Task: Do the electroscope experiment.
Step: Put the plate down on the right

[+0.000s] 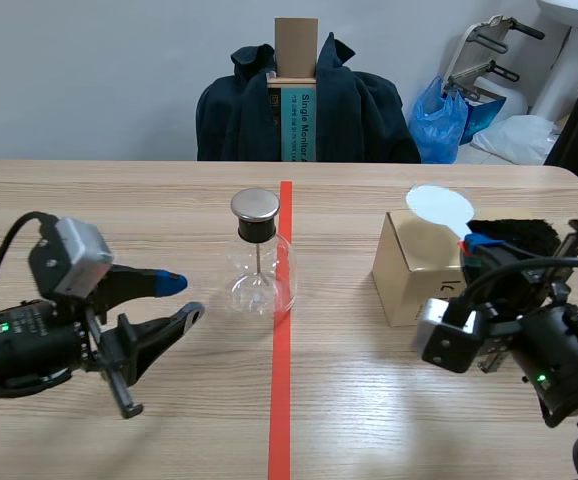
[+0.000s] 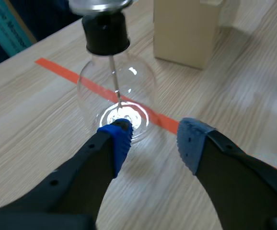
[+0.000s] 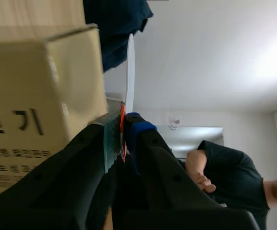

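Progress: early imo. On the table [image 1: 119, 200], box [image 1: 414, 270] is on the R side and electroscope [image 1: 259, 262] stands mid, on the red tape, nothing touching it. Bringing a charged obj to its cap looks not yet done. R arm low by box, right gripper [image 3: 123, 132] clamped on white disc [image 1: 439, 207] at box top. L arm low, left gripper [image 1: 182, 297] fingers apart, empty, pads just short of the bulb.

Flask [image 1: 260, 262] sits left of box [image 1: 414, 270], disc [image 1: 439, 208] apparently atop it.
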`<state>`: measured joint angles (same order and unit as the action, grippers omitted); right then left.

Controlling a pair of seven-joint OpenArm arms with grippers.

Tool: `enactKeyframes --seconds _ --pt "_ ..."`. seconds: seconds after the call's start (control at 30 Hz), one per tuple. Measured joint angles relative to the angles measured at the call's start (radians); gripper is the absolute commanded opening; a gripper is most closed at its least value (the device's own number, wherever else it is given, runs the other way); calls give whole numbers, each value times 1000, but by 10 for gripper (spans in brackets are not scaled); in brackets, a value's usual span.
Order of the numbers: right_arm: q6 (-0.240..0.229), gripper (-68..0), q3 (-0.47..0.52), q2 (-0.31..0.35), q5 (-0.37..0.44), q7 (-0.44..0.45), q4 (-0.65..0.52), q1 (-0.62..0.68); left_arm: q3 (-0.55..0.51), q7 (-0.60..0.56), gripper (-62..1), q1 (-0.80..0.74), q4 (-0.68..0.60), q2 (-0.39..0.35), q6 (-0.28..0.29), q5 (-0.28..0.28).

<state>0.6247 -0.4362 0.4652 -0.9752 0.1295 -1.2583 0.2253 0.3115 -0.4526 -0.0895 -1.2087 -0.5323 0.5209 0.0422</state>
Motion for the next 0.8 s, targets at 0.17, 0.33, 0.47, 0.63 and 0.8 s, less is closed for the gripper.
enactKeyframes --seconds 0.17,0.33,0.47,0.63,0.8 --pt "0 -647 0 -61 -37 0 87 0 -138 13 -5 -239 -256 -95 0 85" --pt "2 -530 0 -72 -46 3 98 0 -309 13 14 -476 -488 -142 0 126" --pt "1 -465 0 -72 -29 3 98 0 -420 14 14 -650 -618 -153 -1 124" --pt "15 -270 0 -72 -19 3 98 0 -477 14 14 -780 -680 -152 -1 124" --pt "93 -163 0 -46 27 53 97 7 -489 15 14 -822 -685 -152 -1 123"
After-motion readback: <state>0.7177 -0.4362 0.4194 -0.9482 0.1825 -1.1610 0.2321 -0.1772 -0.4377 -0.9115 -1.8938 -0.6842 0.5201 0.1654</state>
